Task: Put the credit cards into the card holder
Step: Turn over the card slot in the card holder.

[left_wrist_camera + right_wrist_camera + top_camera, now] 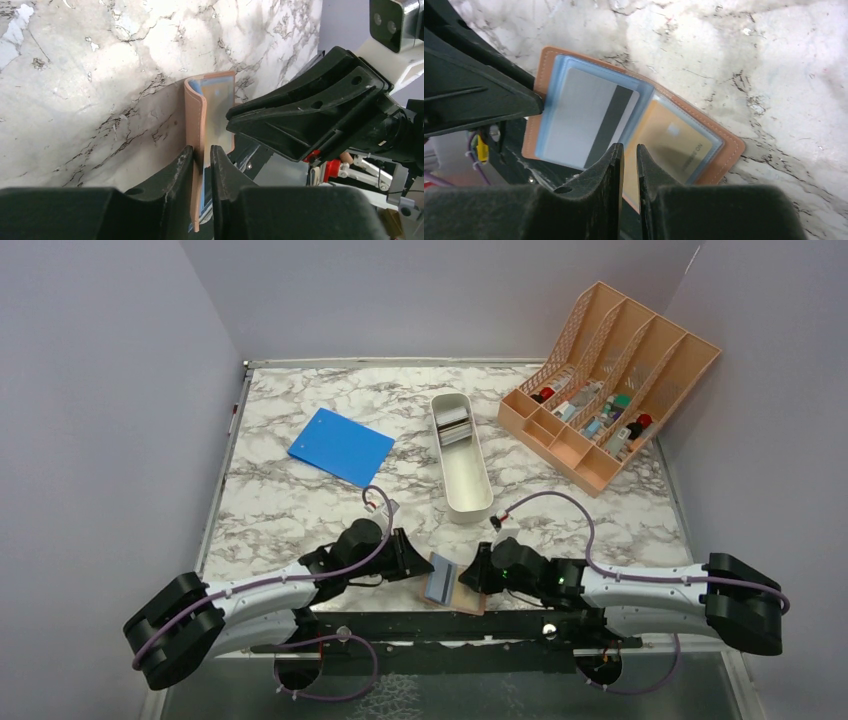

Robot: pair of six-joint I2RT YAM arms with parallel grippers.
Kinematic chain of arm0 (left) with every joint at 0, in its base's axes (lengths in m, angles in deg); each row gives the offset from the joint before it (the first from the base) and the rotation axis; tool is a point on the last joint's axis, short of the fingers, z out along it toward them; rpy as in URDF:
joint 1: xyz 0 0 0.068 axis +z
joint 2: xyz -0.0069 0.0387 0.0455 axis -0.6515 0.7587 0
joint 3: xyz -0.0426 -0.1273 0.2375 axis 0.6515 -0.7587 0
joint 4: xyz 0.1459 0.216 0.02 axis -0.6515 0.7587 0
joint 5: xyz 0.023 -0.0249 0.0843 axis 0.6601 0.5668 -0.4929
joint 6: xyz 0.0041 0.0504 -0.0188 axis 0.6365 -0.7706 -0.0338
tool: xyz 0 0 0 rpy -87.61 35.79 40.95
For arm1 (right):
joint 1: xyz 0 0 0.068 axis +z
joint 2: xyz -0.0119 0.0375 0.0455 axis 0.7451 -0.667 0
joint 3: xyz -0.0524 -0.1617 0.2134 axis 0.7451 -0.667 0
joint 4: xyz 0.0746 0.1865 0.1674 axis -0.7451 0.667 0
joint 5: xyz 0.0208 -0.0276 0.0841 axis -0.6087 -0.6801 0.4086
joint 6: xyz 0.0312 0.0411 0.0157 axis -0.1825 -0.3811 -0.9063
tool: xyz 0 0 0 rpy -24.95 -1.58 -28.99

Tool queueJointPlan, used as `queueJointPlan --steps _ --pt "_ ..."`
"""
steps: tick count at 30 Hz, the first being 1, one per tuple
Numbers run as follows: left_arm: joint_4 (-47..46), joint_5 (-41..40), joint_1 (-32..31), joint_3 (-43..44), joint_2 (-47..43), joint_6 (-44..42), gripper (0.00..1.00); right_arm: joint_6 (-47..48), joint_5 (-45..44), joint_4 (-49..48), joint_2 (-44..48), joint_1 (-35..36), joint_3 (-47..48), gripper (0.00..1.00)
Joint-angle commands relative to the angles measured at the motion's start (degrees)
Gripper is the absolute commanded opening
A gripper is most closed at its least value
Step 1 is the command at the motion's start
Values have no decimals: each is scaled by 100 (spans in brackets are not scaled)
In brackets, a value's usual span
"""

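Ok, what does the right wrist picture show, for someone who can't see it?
An open brown card holder is held up by the left gripper at the edge of the marble table, a silver-grey card with a black stripe in one clear sleeve and a gold card in the next. The black fingers of the right gripper, close together, fill the foreground.

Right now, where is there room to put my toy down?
Bare marble: in front of the blue notebook, and right of the white tray, in front of the peach organiser. Crowded: the near middle, where the left arm and right arm meet at the card holder.
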Motion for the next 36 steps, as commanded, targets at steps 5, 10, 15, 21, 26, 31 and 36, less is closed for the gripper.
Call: queueJointPlan --steps 5,10,15,21,26,31,36 --pt "-232 252 -14 304 443 -251 24 1 -124 -638 -505 37 -332 19" --pt "-253 239 -73 366 660 -312 26 -99 -62 -911 -564 37 -540 19" --pt "-378 327 -137 447 865 -342 26 -227 -89 -1042 -506 37 -723 19" --pt "-411 305 -197 483 789 -314 6 -281 -86 -1138 -526 37 -791 19" --pt "-490 319 -236 431 578 -246 2 -187 -33 -1258 -676 37 -723 19" --pt "-727 363 -298 337 419 -175 9 -199 15 -1475 -768 37 -762 19" --pt "-866 432 -342 320 519 -165 2 -186 54 -1600 -860 37 -757 19"
